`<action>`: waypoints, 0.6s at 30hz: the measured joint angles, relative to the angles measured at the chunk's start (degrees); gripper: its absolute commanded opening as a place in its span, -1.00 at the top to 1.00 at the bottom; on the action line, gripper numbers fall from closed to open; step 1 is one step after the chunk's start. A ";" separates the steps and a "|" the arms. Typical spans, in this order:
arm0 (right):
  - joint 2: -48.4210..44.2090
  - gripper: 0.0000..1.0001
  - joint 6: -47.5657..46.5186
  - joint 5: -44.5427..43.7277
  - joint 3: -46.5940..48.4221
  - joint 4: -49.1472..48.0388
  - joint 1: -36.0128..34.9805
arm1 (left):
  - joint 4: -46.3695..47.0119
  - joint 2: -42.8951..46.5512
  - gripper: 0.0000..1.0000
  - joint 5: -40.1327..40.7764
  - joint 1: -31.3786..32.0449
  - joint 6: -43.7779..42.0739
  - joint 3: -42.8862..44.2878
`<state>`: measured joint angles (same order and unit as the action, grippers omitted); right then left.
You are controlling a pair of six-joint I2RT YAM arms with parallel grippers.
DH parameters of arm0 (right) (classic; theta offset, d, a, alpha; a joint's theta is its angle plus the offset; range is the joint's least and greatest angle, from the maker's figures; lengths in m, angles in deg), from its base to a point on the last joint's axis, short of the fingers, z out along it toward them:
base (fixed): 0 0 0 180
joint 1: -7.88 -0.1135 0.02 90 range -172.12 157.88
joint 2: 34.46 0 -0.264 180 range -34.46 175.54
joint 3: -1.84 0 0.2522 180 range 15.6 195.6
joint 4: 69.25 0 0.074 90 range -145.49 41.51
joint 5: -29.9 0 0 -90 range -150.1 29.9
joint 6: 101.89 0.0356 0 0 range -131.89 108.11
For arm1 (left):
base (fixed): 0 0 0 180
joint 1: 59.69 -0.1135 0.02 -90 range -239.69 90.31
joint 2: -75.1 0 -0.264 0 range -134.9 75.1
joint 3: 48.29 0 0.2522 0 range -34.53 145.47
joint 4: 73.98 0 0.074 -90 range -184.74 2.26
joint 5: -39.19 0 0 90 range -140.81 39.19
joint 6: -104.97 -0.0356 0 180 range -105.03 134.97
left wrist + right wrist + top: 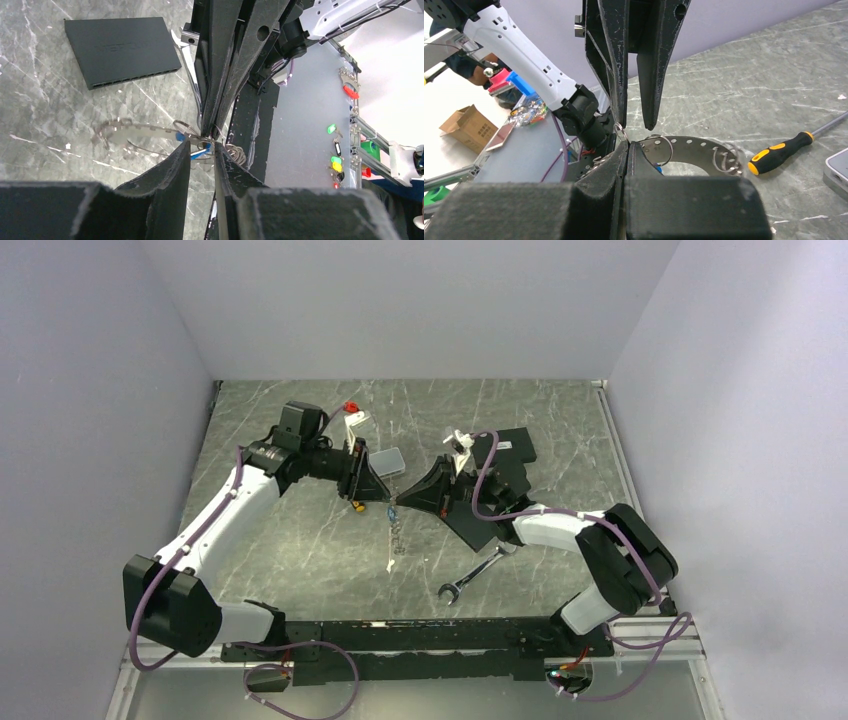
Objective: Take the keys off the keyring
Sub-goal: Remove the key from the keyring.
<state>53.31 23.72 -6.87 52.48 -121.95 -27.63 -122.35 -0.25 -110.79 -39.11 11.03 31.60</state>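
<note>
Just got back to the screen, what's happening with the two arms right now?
Both arms meet above the middle of the table with the keyring between them. The right gripper has its fingers shut on the keyring, and the keys dangle below. The left gripper has its fingers a little apart, above the small blue piece at the ring, not visibly clamped. The wrench lies on the table, apart from both.

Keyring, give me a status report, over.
Right claw shut on keyring. Left claw open, above blue tag. Wrench and screwdriver lie well aside.
</note>
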 measured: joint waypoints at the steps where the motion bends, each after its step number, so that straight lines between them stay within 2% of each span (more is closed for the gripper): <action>1: 0.04 1.00 0.07 0.04 0.00 -0.13 0.00 | 0.02 0.00 0.41 -0.20 -0.04 0.11 0.00; 11: 0.20 1.00 1.95 0.04 -0.76 -2.60 0.50 | -3.48 1.64 0.16 -3.91 -2.08 -1.57 1.40; 18: 1.31 1.00 4.13 0.79 -0.74 -5.09 0.48 | -2.54 2.45 0.18 -5.90 -1.99 -0.68 1.38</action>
<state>54.62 27.86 -6.08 51.74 -127.04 -27.15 -124.89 2.20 -116.69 -41.10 10.35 32.97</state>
